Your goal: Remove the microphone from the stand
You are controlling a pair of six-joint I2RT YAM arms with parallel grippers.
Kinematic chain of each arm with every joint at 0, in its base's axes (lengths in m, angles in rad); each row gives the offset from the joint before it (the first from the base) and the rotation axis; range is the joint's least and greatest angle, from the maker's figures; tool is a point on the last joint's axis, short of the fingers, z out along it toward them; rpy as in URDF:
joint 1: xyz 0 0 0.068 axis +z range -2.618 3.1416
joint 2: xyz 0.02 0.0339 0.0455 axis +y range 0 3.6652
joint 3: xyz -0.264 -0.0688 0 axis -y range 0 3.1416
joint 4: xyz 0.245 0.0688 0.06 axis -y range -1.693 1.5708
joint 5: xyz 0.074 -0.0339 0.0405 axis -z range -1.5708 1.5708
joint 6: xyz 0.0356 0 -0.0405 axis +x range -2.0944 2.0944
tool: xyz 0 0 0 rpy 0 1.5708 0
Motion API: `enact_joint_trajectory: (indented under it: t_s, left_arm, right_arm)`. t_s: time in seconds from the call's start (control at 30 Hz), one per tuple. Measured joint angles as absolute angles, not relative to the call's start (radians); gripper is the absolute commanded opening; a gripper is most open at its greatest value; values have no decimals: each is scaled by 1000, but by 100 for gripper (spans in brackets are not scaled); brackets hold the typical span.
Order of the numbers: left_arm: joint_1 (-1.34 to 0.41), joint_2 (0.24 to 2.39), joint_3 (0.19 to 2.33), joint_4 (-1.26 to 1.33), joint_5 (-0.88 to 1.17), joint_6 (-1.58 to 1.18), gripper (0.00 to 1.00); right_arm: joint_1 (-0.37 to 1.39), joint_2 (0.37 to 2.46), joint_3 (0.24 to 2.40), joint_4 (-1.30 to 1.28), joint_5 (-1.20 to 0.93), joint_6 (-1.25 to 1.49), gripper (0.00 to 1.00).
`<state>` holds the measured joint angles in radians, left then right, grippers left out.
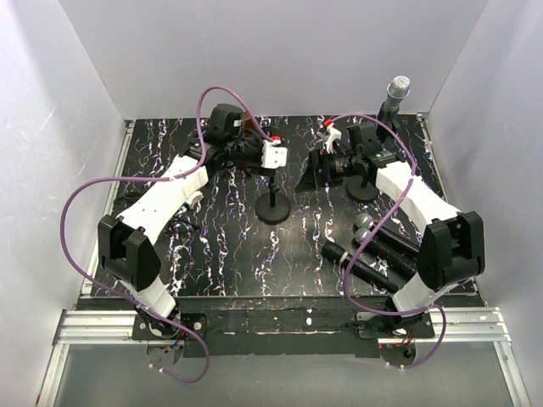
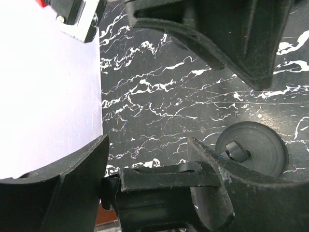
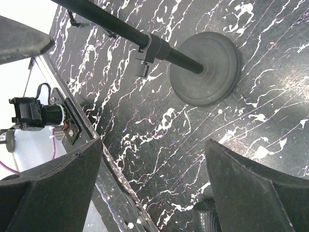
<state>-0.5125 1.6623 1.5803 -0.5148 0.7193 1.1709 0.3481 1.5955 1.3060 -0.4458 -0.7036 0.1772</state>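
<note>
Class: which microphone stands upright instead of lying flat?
The silver-headed microphone at the far right corner, upright on its stand; the loose ones lie on the table.

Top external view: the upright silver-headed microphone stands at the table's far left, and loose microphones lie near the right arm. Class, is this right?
One error: the upright microphone stands at the far right, not the far left, as the top external view shows. The loose microphones do lie near the right arm.
</note>
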Motion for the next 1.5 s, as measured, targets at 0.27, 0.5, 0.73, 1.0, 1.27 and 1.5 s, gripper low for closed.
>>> enact_joint_trajectory:
  t_s: [0.27, 0.5, 0.73, 1.0, 1.27, 1.5]
  left_arm:
    - [-516, 1662, 1588, -485, 618, 1066, 49]
    - [-521, 1668, 1673, -513, 448, 685, 39]
    - [-521, 1675, 1713, -547, 287, 382, 41]
    - [-526, 1677, 1666, -540, 151, 216, 39]
    - [-526, 1668, 1602, -487, 125, 194, 39]
    - [-526, 1632, 1556, -465, 134, 201, 39]
  right_arm:
    - [342, 1595, 1296, -445, -706, 177, 92]
    - [340, 1595, 1296, -445, -710, 177, 91]
    - [340, 1595, 1296, -439, -744, 180, 91]
    - [342, 1620, 1300, -374, -883, 196, 82]
    - [353, 1721, 1328, -340, -940, 204, 76]
    - [360, 1792, 1414, -336, -947, 202, 63]
